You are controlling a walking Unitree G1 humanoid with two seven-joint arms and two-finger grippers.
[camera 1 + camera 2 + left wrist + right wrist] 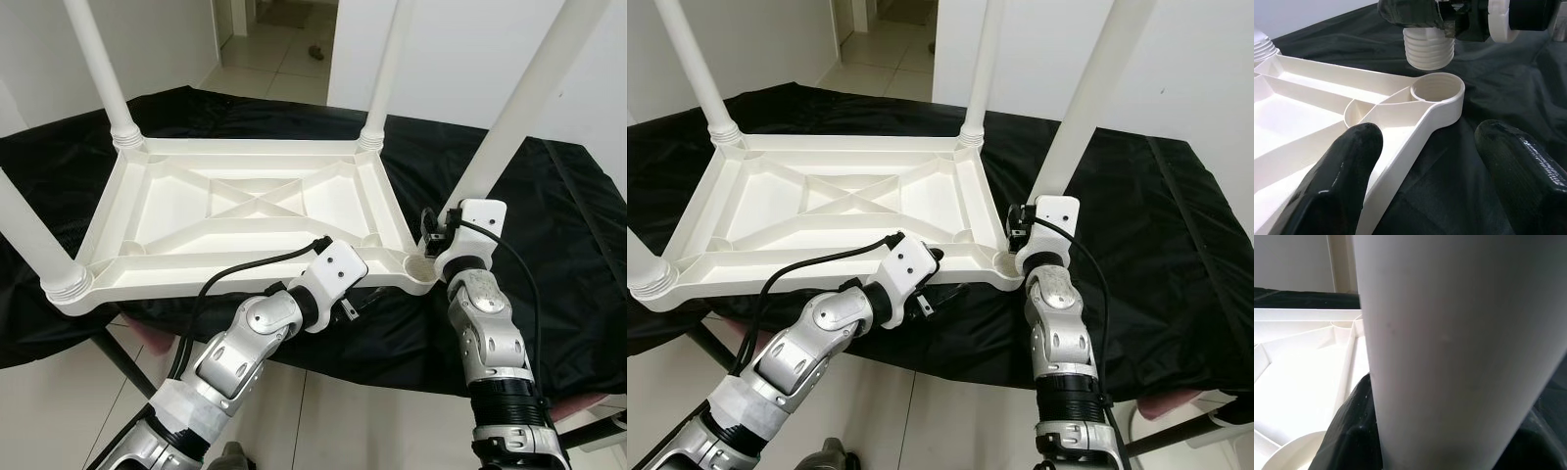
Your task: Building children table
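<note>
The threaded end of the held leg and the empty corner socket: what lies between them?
Nothing: the left wrist view shows a bare gap between leg end and socket.

Home interior: white walls (176,39), tiled floor (265,59), hallway doorway beyond.

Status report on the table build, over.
Right gripper shut on fourth leg, threaded end just above empty corner socket. Left gripper open, straddling tabletop edge near it. Three legs seated.

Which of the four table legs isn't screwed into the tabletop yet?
The leg held in the right pincer, at the tabletop's near right corner. Its threaded end hangs just above the empty socket; the other three legs are seated in theirs.
</note>
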